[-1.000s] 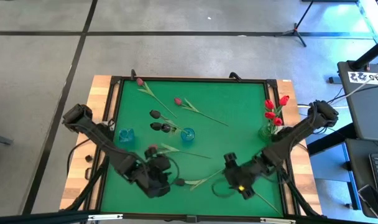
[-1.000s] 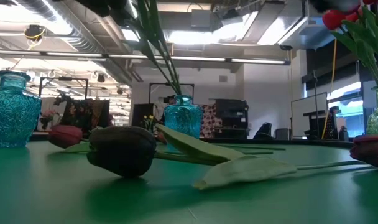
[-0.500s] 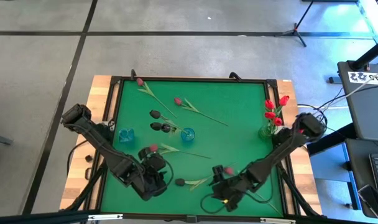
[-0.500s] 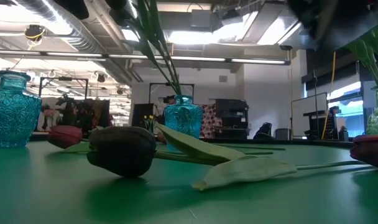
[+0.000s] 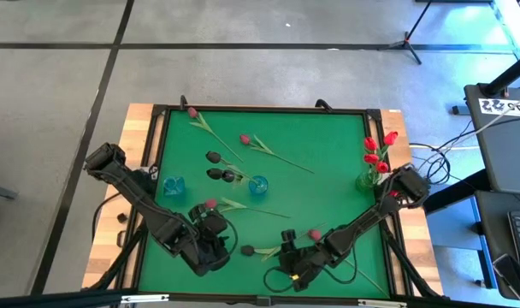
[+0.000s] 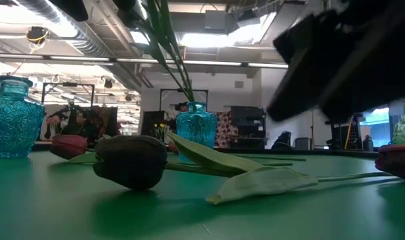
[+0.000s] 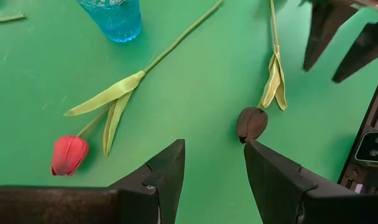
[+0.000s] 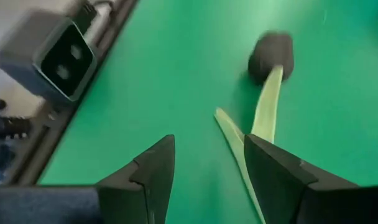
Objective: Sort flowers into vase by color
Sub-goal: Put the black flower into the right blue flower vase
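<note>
A black flower [image 5: 247,251] lies on the green mat near the front edge, its stem and leaf [image 8: 263,112] running toward the table's right. My right gripper [image 5: 281,250] hovers open just right of the head [image 8: 271,56], over the leaf, touching nothing. My left gripper [image 5: 219,239] stands open a little left of the same head [image 7: 251,123]. Beside it lies a red flower [image 7: 69,154]. A blue vase [image 5: 258,185] holds black flowers. A green vase [image 5: 365,180] holds red flowers.
A second blue vase [image 5: 173,185] stands at the left. Two pink flowers [image 5: 192,111] [image 5: 245,139] lie at the back, and another red one [image 5: 314,233] lies under the right arm. The low camera [image 8: 49,56] sits at the near edge.
My right gripper has come down and swung toward the table's left and near edge, ending close above the black flower's stem. The flowers have not moved.
</note>
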Motion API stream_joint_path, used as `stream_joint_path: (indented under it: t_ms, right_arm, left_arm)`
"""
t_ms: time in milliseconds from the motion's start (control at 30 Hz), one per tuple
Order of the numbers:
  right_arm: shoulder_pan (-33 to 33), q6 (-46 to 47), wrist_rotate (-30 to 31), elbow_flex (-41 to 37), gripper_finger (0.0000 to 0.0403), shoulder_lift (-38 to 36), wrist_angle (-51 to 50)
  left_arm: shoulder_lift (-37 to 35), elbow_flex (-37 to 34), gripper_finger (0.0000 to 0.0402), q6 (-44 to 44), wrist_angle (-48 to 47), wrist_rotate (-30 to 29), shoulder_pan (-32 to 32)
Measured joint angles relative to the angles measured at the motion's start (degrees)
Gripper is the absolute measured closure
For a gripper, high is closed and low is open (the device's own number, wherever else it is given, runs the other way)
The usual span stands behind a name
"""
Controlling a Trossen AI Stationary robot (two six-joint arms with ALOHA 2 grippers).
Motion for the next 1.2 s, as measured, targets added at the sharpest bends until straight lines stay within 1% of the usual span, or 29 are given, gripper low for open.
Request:
stream_joint_path:
  t_ms: [133, 300, 467, 533, 600, 667, 767, 867, 900, 1033, 1100, 1200]
  right_arm:
    - [-2.2, 0.0, 0.2, 0.0, 0.0213, 1.9, 1.6]
    - [-5.0, -0.3, 0.3, 0.0, 0.0213, 2.5, 2.4]
    - [-7.1, -0.4, -4.9, 0.0, 0.0213, 4.1, 2.1]
    - [-7.3, -0.4, -6.2, -0.1, 0.0220, 5.1, 2.3]
    - [-7.3, -0.1, -7.0, 0.1, 0.0235, 5.7, 2.5]
    - [-7.3, 0.2, -7.1, 0.1, 0.0259, 5.9, 2.5]
    - [-7.3, 0.0, -7.1, 0.1, 0.0313, 6.0, 2.7]
    - [-7.3, -0.3, -7.2, 0.6, 0.0380, 5.9, 2.5]
    - [-7.2, -0.6, -7.0, 1.2, 0.0390, 6.0, 1.8]
    - [-7.4, -0.6, -6.0, 4.6, 0.0386, 4.6, -0.5]
    - [-7.4, -1.0, -5.1, 6.5, 0.0394, 1.4, -0.8]
    - [-8.4, -2.1, -3.8, 8.8, 0.0394, -3.9, -0.9]
  left_arm:
    - [0.0, 0.0, 0.0239, -0.4, 0.1, 0.2, 0.0]
    - [0.0, 0.0, 0.0239, -0.9, 1.3, 2.0, 0.1]
    - [0.0, 0.0, 0.0239, -1.6, 1.3, 2.1, -0.2]
    - [0.0, 0.0, 0.0239, -1.8, 1.3, 2.7, -0.2]
    - [0.0, 0.0, 0.0239, -1.9, 1.6, 3.4, -0.6]
    - [-0.4, 0.0, 0.0239, -1.7, 2.7, 4.4, -0.9]
    - [-2.0, 0.0, 0.0239, -0.9, 4.0, 5.4, -1.5]
    - [-4.4, 0.0, 0.0239, 0.1, 3.8, 5.3, -2.3]
    - [-5.2, 0.0, 0.0239, 0.4, 3.8, 4.9, -2.5]
    - [-8.5, 0.0, 0.0239, 0.9, 3.7, 3.5, -3.2]
    - [-9.5, 0.0, 0.0239, 1.6, 3.7, 3.5, -3.3]
    - [-10.7, 0.0, 0.0239, 4.3, 3.2, 2.7, -3.3]
